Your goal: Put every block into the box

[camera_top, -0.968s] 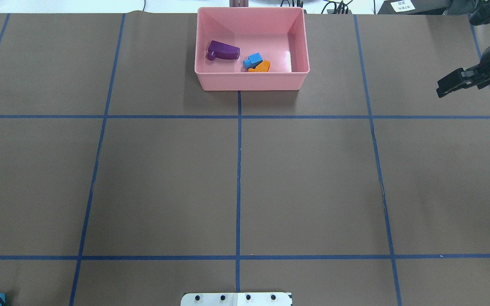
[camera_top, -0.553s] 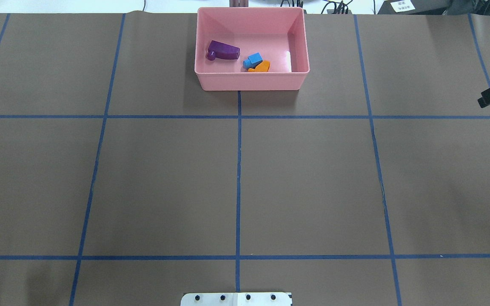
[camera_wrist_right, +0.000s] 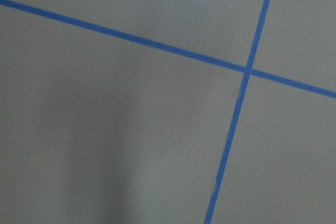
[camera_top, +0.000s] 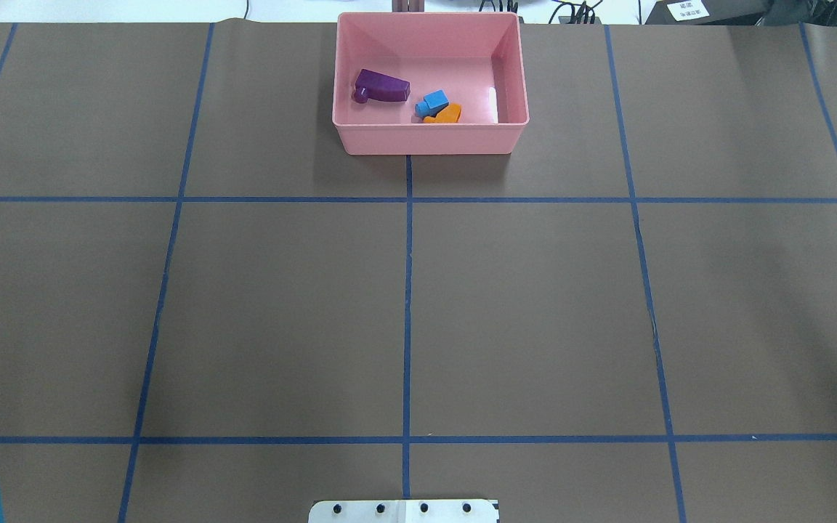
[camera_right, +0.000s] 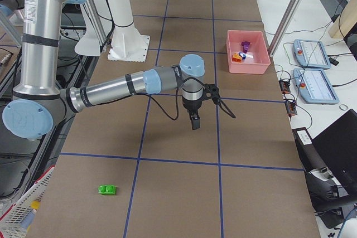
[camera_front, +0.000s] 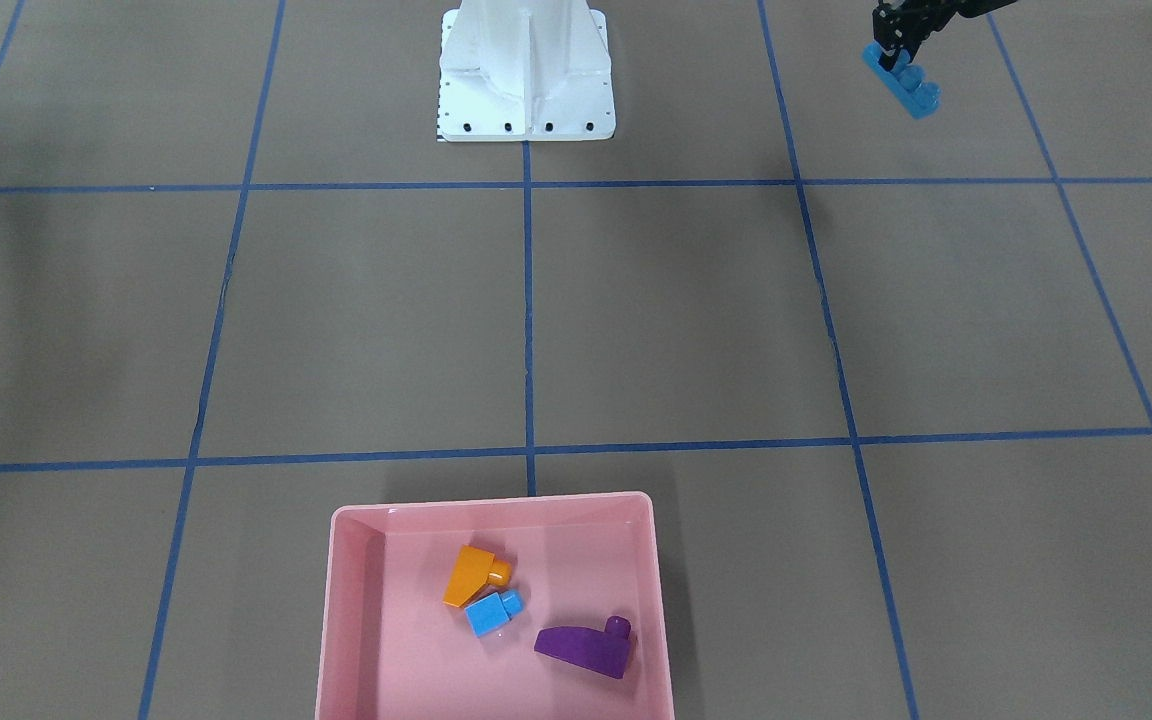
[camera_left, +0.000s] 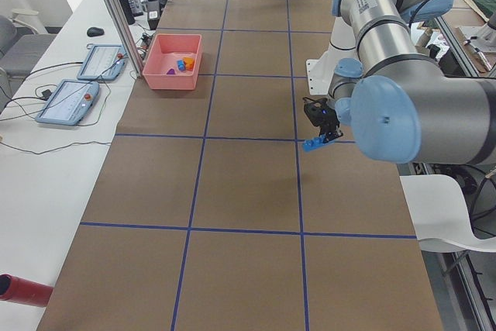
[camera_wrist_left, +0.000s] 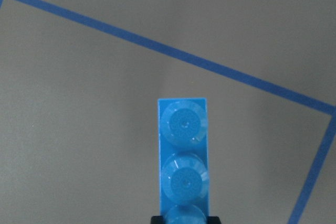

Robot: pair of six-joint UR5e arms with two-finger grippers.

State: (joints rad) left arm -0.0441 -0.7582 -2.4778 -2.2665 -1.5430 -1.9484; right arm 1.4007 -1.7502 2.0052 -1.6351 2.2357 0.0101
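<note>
The pink box stands at the table's far edge, also seen in the front view. In it lie the purple wedge, the small blue cube and the orange sloped brick. My left gripper is shut on the long blue brick, held tilted above the table near the robot's base; the brick shows in the lower middle of the left wrist view. The green brick lies on the table far out on my right side. My right gripper points down over the table; I cannot tell whether it is open.
The white metal base stands at the near middle edge. Control tablets and a red cylinder lie on the white side table beyond the box. A metal post stands beside the box.
My right gripper has moved off the right edge of the overhead view. The long blue brick in my left gripper has come further into view at the bottom left corner.
</note>
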